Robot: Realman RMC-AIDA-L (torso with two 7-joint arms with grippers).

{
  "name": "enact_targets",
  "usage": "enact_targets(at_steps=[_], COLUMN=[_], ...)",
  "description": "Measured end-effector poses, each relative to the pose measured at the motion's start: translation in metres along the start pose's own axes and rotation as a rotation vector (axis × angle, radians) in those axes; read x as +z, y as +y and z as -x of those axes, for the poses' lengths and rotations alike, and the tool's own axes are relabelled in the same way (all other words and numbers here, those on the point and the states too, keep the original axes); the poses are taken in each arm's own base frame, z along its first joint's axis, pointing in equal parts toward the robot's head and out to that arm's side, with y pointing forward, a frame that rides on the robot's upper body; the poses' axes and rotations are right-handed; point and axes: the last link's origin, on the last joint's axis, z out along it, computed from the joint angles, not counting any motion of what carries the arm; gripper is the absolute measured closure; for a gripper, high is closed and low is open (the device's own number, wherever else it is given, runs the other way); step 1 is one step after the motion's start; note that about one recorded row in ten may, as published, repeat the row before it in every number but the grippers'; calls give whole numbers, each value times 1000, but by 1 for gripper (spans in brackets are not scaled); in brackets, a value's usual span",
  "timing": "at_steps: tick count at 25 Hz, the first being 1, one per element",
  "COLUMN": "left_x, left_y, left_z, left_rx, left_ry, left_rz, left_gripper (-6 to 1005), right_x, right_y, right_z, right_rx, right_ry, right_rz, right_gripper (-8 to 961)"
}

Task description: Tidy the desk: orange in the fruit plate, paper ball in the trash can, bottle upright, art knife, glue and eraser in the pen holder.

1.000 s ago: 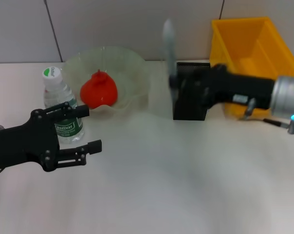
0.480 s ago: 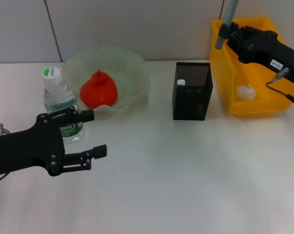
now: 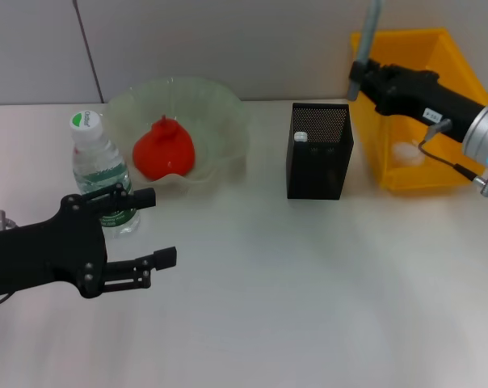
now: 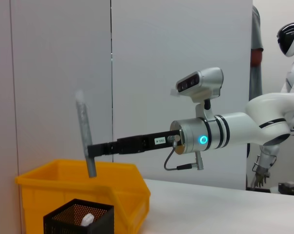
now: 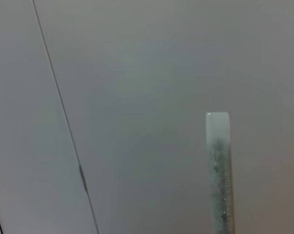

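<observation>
Now right hand (image 3: 363, 74) pinching upright art knife (image 3: 372, 28) above trash can (image 3: 450, 174).

The right end effector (image 4: 91, 148) holds a grey art knife (image 4: 84, 134) upright above the yellow trash can (image 4: 64, 183), to the right of the black pen holder (image 4: 79, 217).

Bench (image 3: 309, 307): carries everything, with the wall behind it
Bottle (image 3: 100, 174): upright at the left, just left of and slightly in front of the fruit plate
Fruit plate (image 3: 220, 121): back left, close to the wall; the orange (image 3: 164, 149) sits in it
Pen holder (image 3: 318, 152): middle back, between the fruit plate and the trash can, with the glue (image 3: 300, 137) standing in it
Trash can (image 3: 405, 105): back right, just beside the pen holder; the paper ball (image 3: 405, 151) lies inside
Left pincer (image 3: 151, 230): front left, in front of the bottle
Right pincer (image 3: 363, 74): above the trash can's left edge, gripping the art knife (image 3: 368, 36) upright
</observation>
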Motion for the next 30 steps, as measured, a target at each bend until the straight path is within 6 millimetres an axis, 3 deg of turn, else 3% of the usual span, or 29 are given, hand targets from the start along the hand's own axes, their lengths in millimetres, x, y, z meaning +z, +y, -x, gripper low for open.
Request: enact_targets(at_steps=[7,30], left_x=[-4,-4], left_y=[2,6], left_z=[4,7], left_rx=[-6,-12], left_ry=[-2,-12], left_rz=[-1,10], left_gripper=[153,153], right_x=[15,20], right_y=[13,9], right_z=[-11,-17], right_rx=[-30,-22], right_ry=[78,112], right_rz=[25,-26], right_gripper=[706,678])
